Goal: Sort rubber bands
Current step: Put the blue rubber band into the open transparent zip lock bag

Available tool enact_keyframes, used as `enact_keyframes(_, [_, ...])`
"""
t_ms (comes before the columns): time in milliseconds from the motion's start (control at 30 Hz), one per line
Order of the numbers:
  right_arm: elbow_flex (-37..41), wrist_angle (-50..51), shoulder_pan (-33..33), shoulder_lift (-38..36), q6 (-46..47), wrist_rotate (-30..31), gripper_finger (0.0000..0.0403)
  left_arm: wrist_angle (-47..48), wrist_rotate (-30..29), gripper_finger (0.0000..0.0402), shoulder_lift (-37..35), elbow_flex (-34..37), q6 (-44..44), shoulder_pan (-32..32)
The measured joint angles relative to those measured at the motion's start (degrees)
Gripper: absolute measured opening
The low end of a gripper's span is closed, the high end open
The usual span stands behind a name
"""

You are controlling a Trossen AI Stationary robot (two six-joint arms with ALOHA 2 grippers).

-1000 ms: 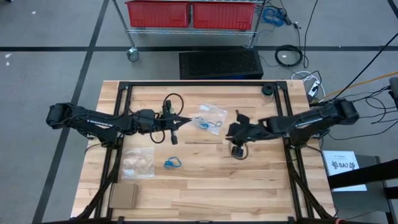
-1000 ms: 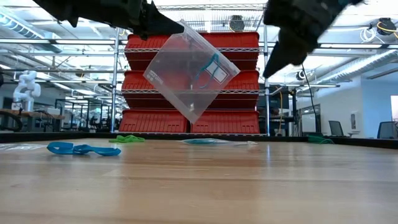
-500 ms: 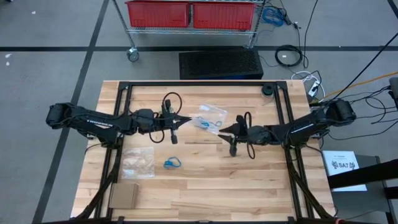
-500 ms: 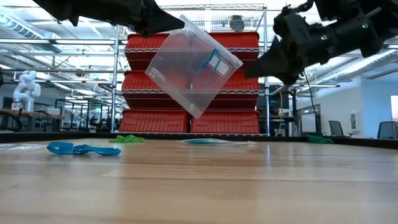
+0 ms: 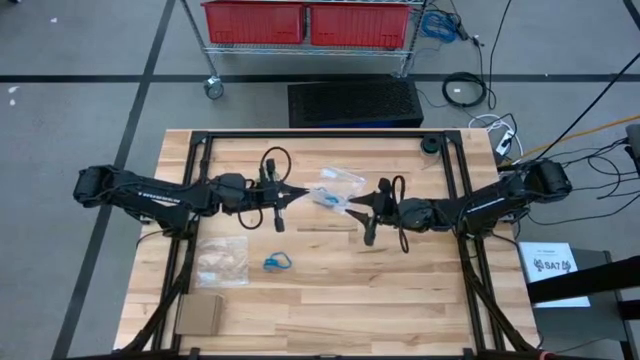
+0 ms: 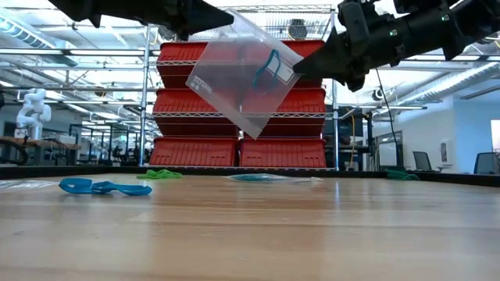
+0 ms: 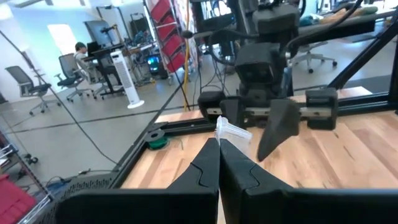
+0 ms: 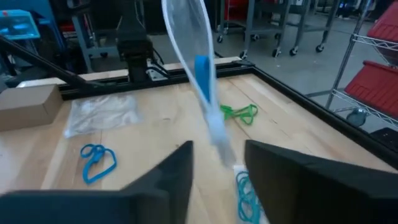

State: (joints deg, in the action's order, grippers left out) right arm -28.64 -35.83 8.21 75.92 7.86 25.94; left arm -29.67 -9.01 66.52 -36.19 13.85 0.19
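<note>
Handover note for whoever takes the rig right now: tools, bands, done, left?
Left tool: shut on the clear bag, holding it in the air over mid-table.
Right tool: open, fingers either side of the bag's free corner, not closed on it.
Bands: a blue band is in the held bag; loose blue bands lie on the table, green bands too; another blue bunch lies under the right tool.
Done: one blue band bagged.
Left: grip the bag, bag the loose bands by colour. A second bag lies flat.
</note>
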Motion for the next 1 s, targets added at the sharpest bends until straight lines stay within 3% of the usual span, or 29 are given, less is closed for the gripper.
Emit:
enact_keyframes(200, [0.0,-1.8,0.3,0.0,-2.4,0.7,0.0013,0.2,0.3,0.0,0.0,-0.5,0.0,0.0])
enact_keyframes(533, [0.0,-2.7,0.5,-4.7,-4.2,1.0,0.0001,3.1,0.4,0.0,0.0,-0.5,0.0,-0.6])
enact_keyframes(700, [0.0,-2.1,0.5,-5.4,-4.3,0.8,0.0,6.1,4.6,0.0006,0.0,-0.5,-1.6,-0.6])
enact_keyframes(1000, [-3.2,0.6,0.8,-5.4,-6.5,0.8,0.0,6.9,5.9,0.0098,0.0,-0.5,-3.1,-0.6])
